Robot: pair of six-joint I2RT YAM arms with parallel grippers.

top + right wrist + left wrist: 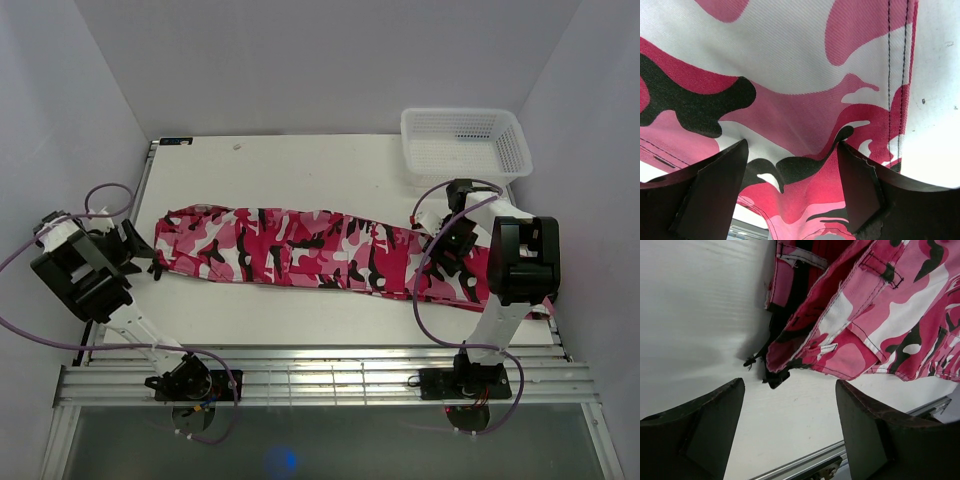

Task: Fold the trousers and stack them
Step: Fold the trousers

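Observation:
The pink, white and black camouflage trousers (320, 250) lie stretched out across the white table (300, 160), waist at the left, leg ends at the right. My left gripper (140, 255) is open and empty, just off the waist end. In the left wrist view it (790, 387) hovers over bare table, with the waistband (840, 325) and a black drawstring end (772, 380) right ahead. My right gripper (450, 248) is open and pressed down on the leg end. In the right wrist view its fingertips (742, 150) straddle a raised fold of trouser cloth (800, 125).
A white mesh basket (465, 145) stands at the table's back right corner. An aluminium rail (320, 375) runs along the near edge and also shows in the left wrist view (920, 410). Purple cables loop beside both arms.

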